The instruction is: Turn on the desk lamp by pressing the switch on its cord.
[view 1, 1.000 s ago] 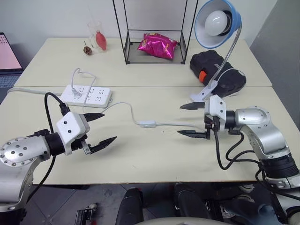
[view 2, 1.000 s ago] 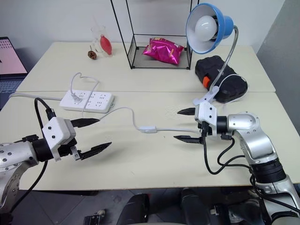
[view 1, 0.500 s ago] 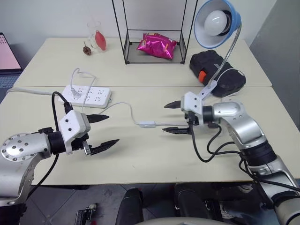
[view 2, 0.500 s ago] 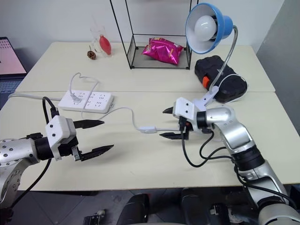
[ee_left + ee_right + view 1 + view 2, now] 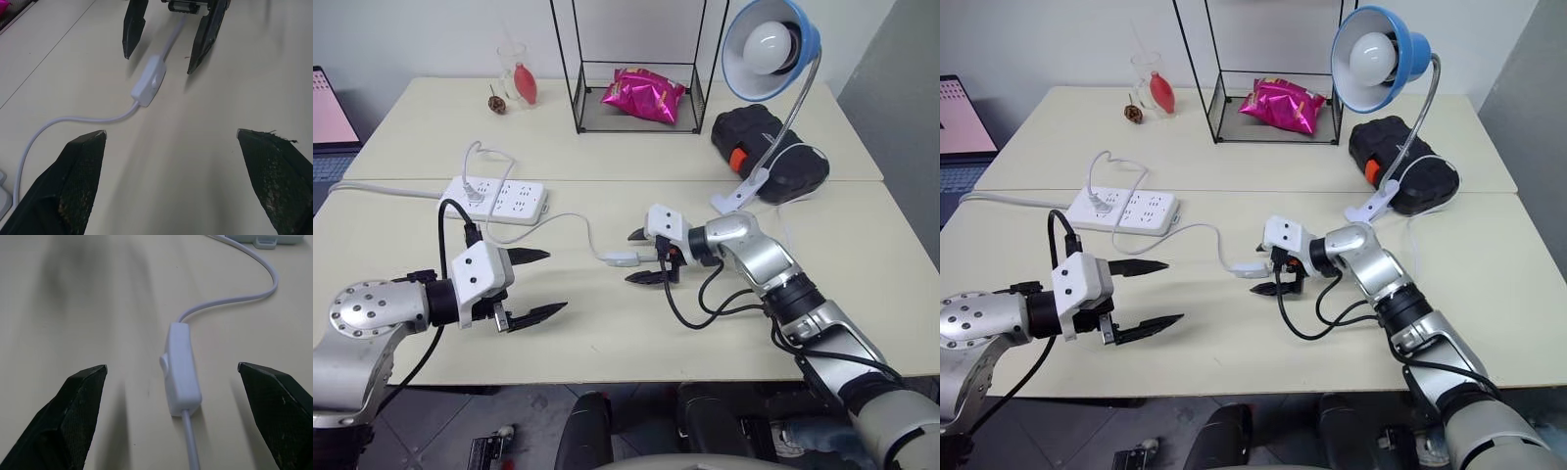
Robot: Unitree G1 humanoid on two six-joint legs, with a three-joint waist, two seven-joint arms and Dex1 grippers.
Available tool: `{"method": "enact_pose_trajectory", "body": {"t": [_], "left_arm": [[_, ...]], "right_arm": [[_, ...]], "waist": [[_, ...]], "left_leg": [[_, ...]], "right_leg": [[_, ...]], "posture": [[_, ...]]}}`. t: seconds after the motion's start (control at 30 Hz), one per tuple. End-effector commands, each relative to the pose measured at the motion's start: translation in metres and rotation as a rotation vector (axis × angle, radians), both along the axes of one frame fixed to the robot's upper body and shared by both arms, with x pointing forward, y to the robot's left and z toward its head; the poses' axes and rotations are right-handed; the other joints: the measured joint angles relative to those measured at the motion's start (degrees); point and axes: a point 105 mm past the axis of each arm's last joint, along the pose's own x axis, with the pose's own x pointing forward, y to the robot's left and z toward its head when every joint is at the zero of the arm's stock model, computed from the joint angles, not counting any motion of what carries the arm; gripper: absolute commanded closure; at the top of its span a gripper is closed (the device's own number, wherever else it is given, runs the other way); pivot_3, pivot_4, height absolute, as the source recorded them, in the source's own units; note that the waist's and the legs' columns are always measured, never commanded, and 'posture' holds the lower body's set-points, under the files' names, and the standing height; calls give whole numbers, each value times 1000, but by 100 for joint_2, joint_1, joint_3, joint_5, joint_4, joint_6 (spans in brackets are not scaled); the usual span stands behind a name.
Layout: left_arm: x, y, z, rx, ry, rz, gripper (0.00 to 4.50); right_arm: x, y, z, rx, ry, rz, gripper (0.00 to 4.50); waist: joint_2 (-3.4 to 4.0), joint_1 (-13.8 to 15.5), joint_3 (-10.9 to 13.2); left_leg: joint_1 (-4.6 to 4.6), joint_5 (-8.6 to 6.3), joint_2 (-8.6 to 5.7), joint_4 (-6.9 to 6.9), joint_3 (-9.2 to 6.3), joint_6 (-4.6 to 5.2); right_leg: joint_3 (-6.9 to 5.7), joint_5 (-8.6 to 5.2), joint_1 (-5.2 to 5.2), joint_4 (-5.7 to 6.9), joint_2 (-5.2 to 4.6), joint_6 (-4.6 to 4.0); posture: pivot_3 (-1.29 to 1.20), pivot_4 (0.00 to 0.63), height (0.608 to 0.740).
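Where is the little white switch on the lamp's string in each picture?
Left eye view: the switch lies mid-table, just left of the right gripper.
Right eye view: the switch sits at that gripper's tips.
Left wrist view: the switch lies beyond this gripper's own fingers.
Right wrist view: the switch lies between this gripper's open fingers.
Shared landmark: the cord.

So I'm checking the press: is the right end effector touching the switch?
Apart. The right wrist view shows the switch lying between the open fingers, bare table on both sides.
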Motion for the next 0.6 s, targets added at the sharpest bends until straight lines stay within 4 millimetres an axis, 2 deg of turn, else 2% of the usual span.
{"method": "enact_pose_trajectory", "body": {"t": [0.03,0.13,0.17,0.2,0.33,0.43,0.6], "left_arm": [[1,-1,6,15,-38,-4,48],[1,-1,6,17,-41,-5,48],[1,-1,6,17,-41,-5,0],[2,-1,6,18,-42,-5,0],[2,0,5,20,-44,-4,0],[2,2,4,22,-45,-3,0],[4,3,3,19,-50,-1,0]], "right_arm": [[4,4,8,26,-11,15,0],[5,5,3,18,3,16,0],[6,5,2,16,4,15,361],[7,5,1,16,8,8,373],[9,4,0,14,11,7,1359],[8,4,0,12,6,14,2313],[7,3,-1,-9,-21,36,3487]], "waist": [[0,0,0],[1,0,0],[1,0,0],[1,0,0],[1,-1,0],[1,-1,1],[1,-1,1]], "left_leg": [[0,0,0,-1,0,0],[0,0,0,-1,0,0],[0,0,0,-1,0,0],[0,0,0,-1,0,0],[1,0,0,-1,-1,0],[0,0,0,-1,-1,0],[0,0,0,-1,-2,0]], "right_leg": [[0,0,0,0,0,-1],[0,0,0,0,0,-2],[1,0,0,0,0,-2],[1,0,0,0,0,-2],[0,1,0,2,0,-2],[0,1,0,2,0,-2],[-1,0,0,1,0,-2]], "posture": [[0,150,740],[0,150,740],[0,150,740],[0,150,740],[0,150,740],[0,150,740],[0,150,740]]}}
